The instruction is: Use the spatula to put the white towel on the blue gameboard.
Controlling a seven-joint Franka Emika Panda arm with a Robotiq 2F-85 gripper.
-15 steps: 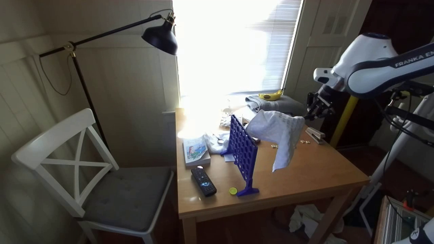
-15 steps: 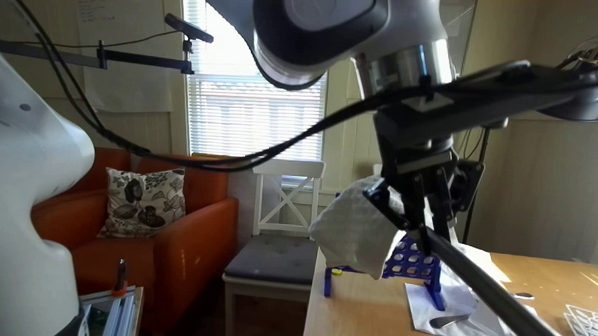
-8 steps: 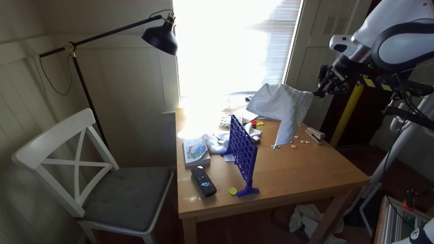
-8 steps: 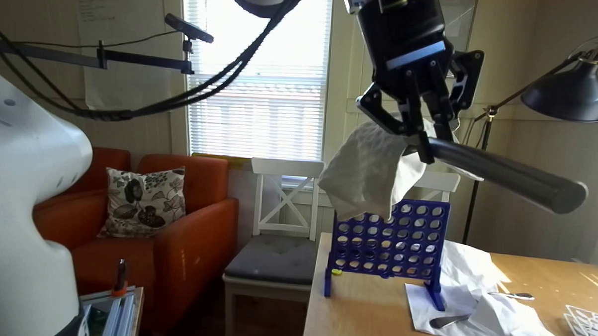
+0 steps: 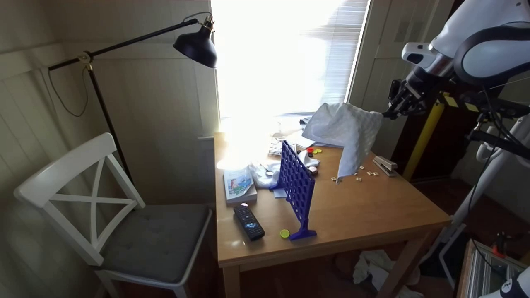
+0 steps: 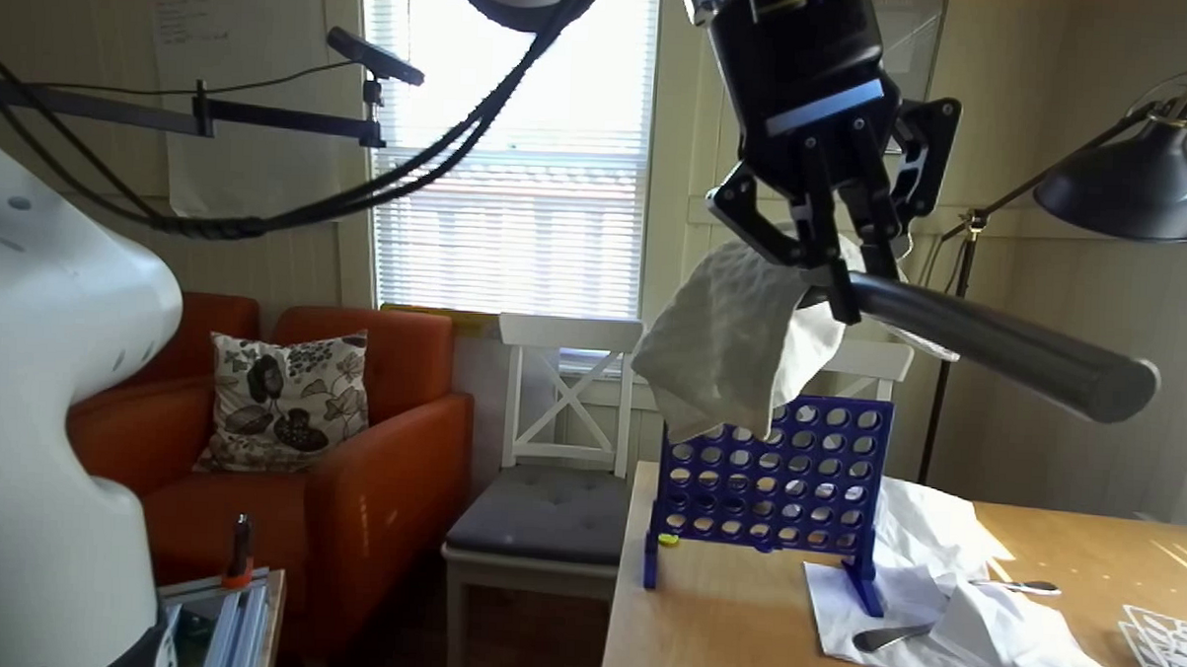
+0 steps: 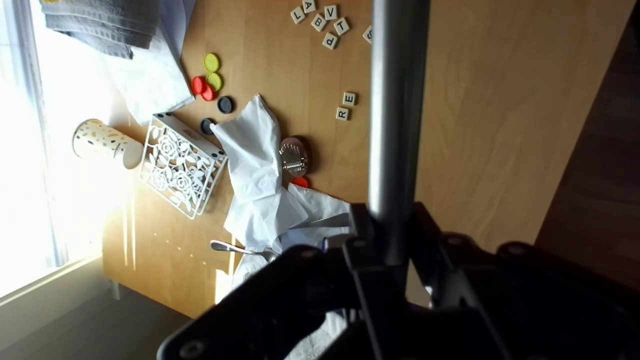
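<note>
Blue gameboard [image 6: 781, 475] stands undraped on the table [image 5: 372, 207]. Apart from gameboard, in the air, white towel [image 5: 352, 133] hangs from the spatula [image 6: 1008, 347], clamped in the gripper [image 6: 861, 287]: pickup done, placing remains. Just beside gameboard's foot, yellow disc [image 5: 285, 233]; near, remote [image 5: 249, 222]; well apart, stapler [image 5: 385, 165]. Likely hindrance: gameboard's thin top edge.

Counter [image 5: 381, 211]: light wood | blue gameboard [image 5: 297, 182], upright | yellow disc [image 5: 285, 233] just beside it | remote [image 5: 249, 222] near book [image 5: 239, 185] | stapler [image 5: 385, 165] near an edge | letter tiles [image 7: 318, 22], scattered | two black discs [image 7: 225, 104] | white napkins [image 7: 252, 170] | white openwork holder [image 7: 183, 181]
</note>
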